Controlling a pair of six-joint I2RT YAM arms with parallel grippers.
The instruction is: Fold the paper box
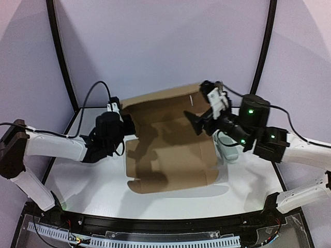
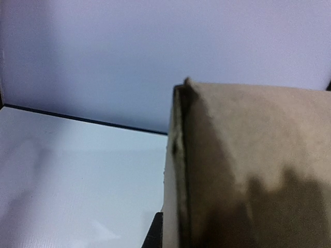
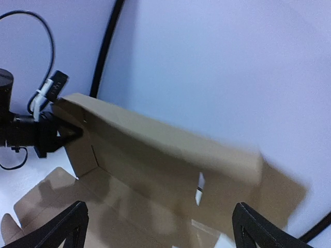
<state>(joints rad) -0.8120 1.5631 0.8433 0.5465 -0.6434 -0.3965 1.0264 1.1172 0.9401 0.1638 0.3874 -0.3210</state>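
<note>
Paper box, a plain brown corrugated cardboard mailer [image 1: 165, 155], lies mid white worktop [image 1: 77, 175], rear panel [image 1: 160, 101] standing up toward the far edge. Left gripper [image 1: 119, 111] is clamped on that panel's left corner; right gripper [image 3: 160, 205] gapes empty. Next, it likely must grasp the right corner.

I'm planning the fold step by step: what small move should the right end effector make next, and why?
Probably ease the open right end effector forward to pinch the raised back panel of the brown corrugated cardboard box. The left end effector grips that panel's left corner; its right end is unheld.
</note>
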